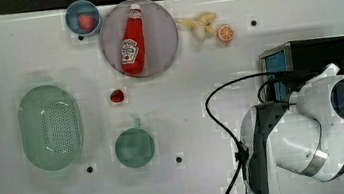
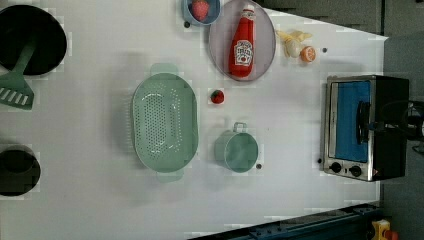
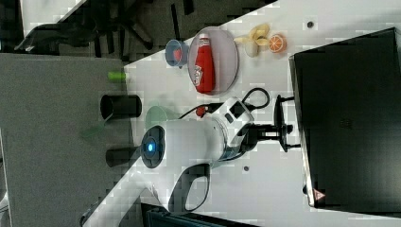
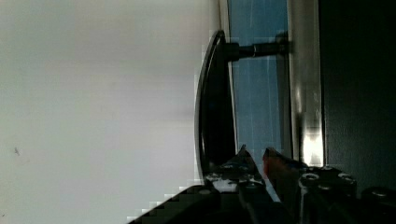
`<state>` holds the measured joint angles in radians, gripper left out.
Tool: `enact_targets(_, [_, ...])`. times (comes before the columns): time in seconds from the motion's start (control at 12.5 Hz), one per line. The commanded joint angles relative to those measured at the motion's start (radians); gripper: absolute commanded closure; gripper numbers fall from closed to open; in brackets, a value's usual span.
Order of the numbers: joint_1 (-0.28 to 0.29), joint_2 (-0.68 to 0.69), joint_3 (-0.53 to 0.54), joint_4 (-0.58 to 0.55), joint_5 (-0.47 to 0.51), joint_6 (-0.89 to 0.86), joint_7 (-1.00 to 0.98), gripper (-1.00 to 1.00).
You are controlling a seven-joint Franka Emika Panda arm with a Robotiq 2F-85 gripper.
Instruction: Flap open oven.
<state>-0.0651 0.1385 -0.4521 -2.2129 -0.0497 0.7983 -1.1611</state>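
Hand [image 4: 254, 161] sits at the oven [image 2: 362, 127] door's handle [image 4: 212, 107], fingers nearly together, one tip behind the bar; a firm grip I cannot confirm. Door looks shut. Oven stands at the left view's right bench [image 2: 290, 190] edge. Next: pull the handle outward and down.

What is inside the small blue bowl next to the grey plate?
One red strawberry lies inside the small blue bowl, beside the grey plate that carries the ketchup bottle. Whatever might lie under the strawberry is covered.
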Motion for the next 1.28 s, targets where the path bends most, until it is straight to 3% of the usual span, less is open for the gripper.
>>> enact_targets(0.08, [0.004, -0.008, 0.001, -0.018, 0.005, 0.051, -0.036, 0.65])
enact_targets(0.56, [0.021, 0.011, 0.006, -0.035, -0.037, 0.084, 0.017, 0.65])
enact_targets(0.96, [0.073, 0.012, 0.051, -0.050, -0.297, 0.070, 0.303, 0.65])
enact_targets(1.28, [0.103, 0.026, 0.111, -0.076, -0.420, 0.055, 0.451, 0.65])
